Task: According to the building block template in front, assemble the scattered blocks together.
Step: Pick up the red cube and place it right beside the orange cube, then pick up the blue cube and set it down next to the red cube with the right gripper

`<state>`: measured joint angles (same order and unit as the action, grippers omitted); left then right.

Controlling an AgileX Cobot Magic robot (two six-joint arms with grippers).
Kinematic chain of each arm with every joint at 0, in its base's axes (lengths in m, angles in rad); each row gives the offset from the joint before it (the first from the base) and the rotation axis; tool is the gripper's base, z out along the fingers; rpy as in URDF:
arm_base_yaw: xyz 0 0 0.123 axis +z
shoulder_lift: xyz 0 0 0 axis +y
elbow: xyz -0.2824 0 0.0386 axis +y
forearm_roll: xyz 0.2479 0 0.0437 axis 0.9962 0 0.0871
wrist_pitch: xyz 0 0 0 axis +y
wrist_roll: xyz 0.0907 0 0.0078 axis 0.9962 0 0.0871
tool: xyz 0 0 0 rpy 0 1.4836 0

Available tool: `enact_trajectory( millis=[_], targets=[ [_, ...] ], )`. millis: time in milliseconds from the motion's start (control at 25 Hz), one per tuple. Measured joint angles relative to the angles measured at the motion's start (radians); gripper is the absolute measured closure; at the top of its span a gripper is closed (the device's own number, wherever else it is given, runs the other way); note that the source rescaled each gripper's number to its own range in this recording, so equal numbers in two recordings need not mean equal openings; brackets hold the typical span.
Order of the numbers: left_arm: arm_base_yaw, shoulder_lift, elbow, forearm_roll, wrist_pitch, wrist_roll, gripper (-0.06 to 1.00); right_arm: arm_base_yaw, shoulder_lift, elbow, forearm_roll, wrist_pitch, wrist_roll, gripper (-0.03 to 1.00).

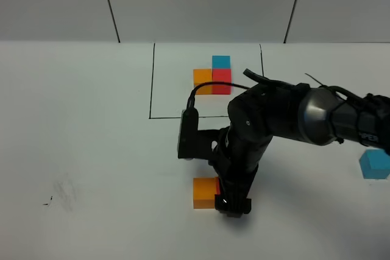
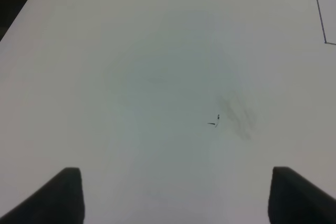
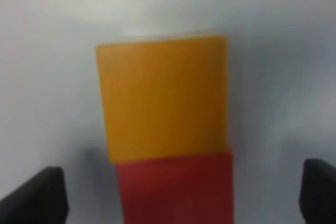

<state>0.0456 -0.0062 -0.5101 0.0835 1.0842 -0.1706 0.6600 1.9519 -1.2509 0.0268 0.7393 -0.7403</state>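
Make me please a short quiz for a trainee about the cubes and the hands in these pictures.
1. True or false: the loose orange cube touches the loose red cube.
2. Choose one: which loose cube lies far from the other two? A orange cube, B red cube, C blue cube.
3. One word: is the right hand open or shut?
Key: 1 true; 2 C; 3 open.

The orange cube [image 3: 165,98] sits flush against the red cube [image 3: 176,187] on the white bench [image 3: 47,51]. The claw [image 3: 177,192] straddles the red cube, its dark fingertips [image 3: 37,195] standing clear on either side.
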Motion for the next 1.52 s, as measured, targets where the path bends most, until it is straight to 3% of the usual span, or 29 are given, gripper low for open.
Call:
enact_trajectory(
  millis=[160,360,480,680,840,1000,1240,1520],
  targets=[
    [0.0,0.0,0.0,0.0,0.0,0.0,0.38,-0.023,-0.13,0.0,-0.119,0.031,0.312,-0.03],
    [0.0,0.0,0.0,0.0,0.0,0.0,0.38,-0.119,-0.269,0.0,-0.298,0.12,0.858,-0.02],
    [0.0,0.0,0.0,0.0,0.0,0.0,0.38,-0.196,-0.32,0.0,-0.353,0.164,1.036,-0.01],
    [0.0,0.0,0.0,0.0,0.0,0.0,0.38,-0.354,-0.337,0.0,-0.333,0.276,1.097,-0.01],
    [0.0,0.0,0.0,0.0,0.0,0.0,0.38,-0.468,-0.337,0.03,-0.302,0.285,1.099,0.0],
    [0.0,0.0,0.0,0.0,0.0,0.0,0.38,-0.541,-0.337,0.124,-0.295,0.193,1.1,0.01],
    [0.0,0.0,0.0,0.0,0.0,-0.003,0.38,-0.594,-0.32,0.279,-0.289,-0.038,1.103,0.02],
    [0.0,0.0,0.0,0.0,0.0,-0.002,0.38,-0.63,-0.231,0.295,-0.292,-0.083,1.089,0.03]
  ],
)
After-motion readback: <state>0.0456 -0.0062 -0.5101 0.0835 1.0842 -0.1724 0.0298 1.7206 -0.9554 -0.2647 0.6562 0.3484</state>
